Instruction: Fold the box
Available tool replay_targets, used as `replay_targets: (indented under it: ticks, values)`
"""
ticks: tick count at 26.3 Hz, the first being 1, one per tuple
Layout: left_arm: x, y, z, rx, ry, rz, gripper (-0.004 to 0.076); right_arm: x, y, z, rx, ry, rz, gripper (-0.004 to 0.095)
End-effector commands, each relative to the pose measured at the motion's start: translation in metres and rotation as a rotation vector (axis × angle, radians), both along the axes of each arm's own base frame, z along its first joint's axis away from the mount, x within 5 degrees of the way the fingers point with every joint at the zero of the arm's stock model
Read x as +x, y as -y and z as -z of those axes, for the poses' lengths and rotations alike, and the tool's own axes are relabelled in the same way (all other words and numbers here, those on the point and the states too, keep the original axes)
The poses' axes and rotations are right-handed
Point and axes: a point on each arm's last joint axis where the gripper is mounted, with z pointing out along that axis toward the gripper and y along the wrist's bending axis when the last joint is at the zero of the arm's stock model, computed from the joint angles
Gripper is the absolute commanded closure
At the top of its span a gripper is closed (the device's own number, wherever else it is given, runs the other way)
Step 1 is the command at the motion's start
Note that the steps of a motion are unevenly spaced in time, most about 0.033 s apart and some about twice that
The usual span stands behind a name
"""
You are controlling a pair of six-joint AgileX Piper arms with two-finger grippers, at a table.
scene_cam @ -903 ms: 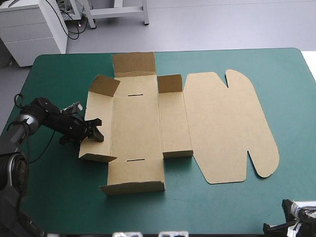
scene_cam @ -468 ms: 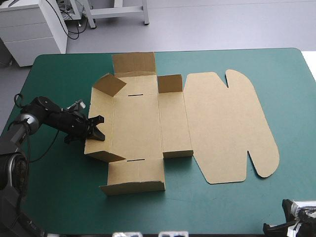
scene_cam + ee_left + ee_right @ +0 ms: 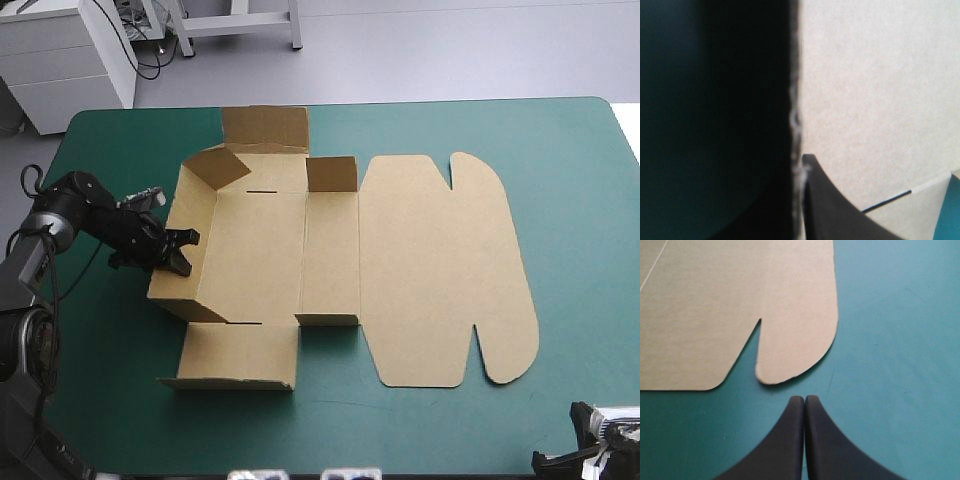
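- One brown box (image 3: 260, 255) lies unfolded on the table (image 3: 450, 430). Its long axis runs between the table's left and right edges.
- The rounded lid (image 3: 440, 270) lies flat and points toward the right edge. The tray end sits toward the left edge.
- The side wall (image 3: 180, 295) nearest the left edge stands raised, and the tab (image 3: 218, 165) at its far end leans inward.
- A small flap (image 3: 331, 173) beside the lid also stands up. The far end panel (image 3: 265, 128) tilts up, and the near end panel (image 3: 240, 355) lies almost flat.
- Two dark slits show in the tray floor, one toward the far edge and one toward the near edge. Two notches cut the lid's rim.
- Two tools are in view. The left tool (image 3: 183, 253) pinches the raised side wall from the table's left side.
- In the left wrist view the board's edge runs between the fingers. Only one black finger (image 3: 840, 215) is clear there. The other side is dark shadow, and pale board fills the rest.
- The right tool (image 3: 804, 400) has its fingers pressed together in a pointed arch with nothing between them. It is well above the teal-green cover near the near right corner.
- Ahead of the right tool lie one rounded lid ear and one notch, near it but apart.
- The high view cuts this tool off at the near right corner.
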Motion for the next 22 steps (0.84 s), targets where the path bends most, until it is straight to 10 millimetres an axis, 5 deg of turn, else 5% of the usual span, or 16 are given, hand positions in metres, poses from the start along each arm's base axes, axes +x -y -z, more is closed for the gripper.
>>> replay_targets:
  ticks: [1, 11, 22]
  values:
    - [0.005, 0.007, -0.051, 0.145, 0.082, 0.052, 0.0731, -0.002, -0.002, -0.012, 0.02, 0.131, -0.01, 0.0922]
    - [0.019, 0.072, -0.1, 0.65, 0.325, 0.373, 0.0731, -0.002, -0.004, -0.012, 0.051, 0.122, -0.02, 0.0922]
    - [-0.011, 0.186, -0.116, 0.944, 0.638, 0.932, 0.0731, -0.002, -0.005, -0.012, 0.074, 0.118, -0.026, 0.0922]
